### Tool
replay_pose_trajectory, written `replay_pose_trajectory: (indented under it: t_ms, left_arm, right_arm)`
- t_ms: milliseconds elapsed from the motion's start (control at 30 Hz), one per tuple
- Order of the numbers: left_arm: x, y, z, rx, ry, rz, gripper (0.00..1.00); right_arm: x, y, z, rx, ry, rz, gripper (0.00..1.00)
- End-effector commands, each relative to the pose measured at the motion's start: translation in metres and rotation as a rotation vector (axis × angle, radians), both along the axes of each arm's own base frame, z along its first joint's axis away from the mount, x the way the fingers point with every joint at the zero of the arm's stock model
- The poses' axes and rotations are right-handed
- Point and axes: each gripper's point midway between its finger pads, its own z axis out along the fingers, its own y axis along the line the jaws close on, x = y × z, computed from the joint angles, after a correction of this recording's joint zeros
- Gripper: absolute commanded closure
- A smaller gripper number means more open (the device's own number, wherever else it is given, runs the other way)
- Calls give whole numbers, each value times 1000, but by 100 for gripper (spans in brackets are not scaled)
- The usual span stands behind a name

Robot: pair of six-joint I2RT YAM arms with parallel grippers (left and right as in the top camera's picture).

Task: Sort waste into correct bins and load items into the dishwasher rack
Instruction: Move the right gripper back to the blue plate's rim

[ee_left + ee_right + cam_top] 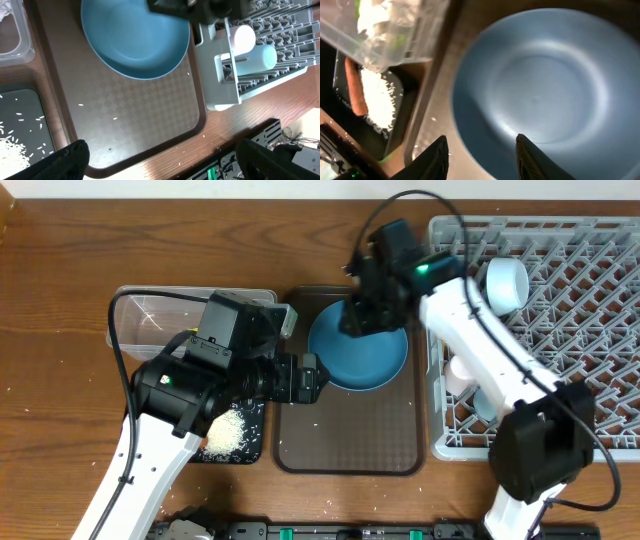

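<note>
1 dark blue round plate (365, 360) sits on the far half of 1 large brown serving tray (350, 435), betw. the bins and the rack.

R gripper (482, 150) is in the air above the plate, still moving. Wrist view: jaws part-way apart, 1 finger (530, 160) over the plate's inside, the other over the tray. It's not pinching the plate.

L gripper (167, 157) is just beside the plate's left edge, jaws spread wide w/ nothing betw. them, only bare tray below.

Bins, 2, both left of the brown tray:
- 1 clear rectangular plastic tub (150, 320), far side, mostly hidden under the L arm. R wrist view shows white crumpled stuff w/ a green bit (375, 25) inside.
- 1 shallow black rectangular tray (22, 107), near side, holding 1 heap of white rice-like crumbs (228, 432) plus scattered grains. 1 orange-brown strip (355, 85) lies next to the heap.

A few stray grains (80, 105) lie on the brown tray, and a couple on the table by its near edge.

1 large square grey plastic rack w/ peg lattice (570, 330) is right of the brown tray. 3 vessels are in it, all along its left side:
- 1 white round bowl-like one (505, 280), far end.
- 1 pale pink cup (458, 370).
- 1 light blue cup (483, 405), just beside the pink one, both lying on their sides at the near-left corner.
</note>
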Motion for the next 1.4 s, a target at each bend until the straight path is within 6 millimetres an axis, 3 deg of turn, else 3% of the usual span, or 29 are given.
replay_pose_trajectory:
  t_ms: [0,367,767,967,1367]
  left_arm:
    - [0,2,-3,12,2,1,4]
    - [0,2,-3,12,2,1,4]
    - [0,2,-3,12,2,1,4]
    - [0,2,-3,12,2,1,4]
    - [0,2,-3,12,2,1,4]
  right_arm:
    - [-10,14,-10,-69,-5,-27,56]
    - [-44,55,-15,-200,-99,18,55]
    - [-75,83,-16,-242,-141,60,55]
    - [-63,71,-14,-326,-226,22,50]
    - [-36,57,-11,-322,-259,-36,50]
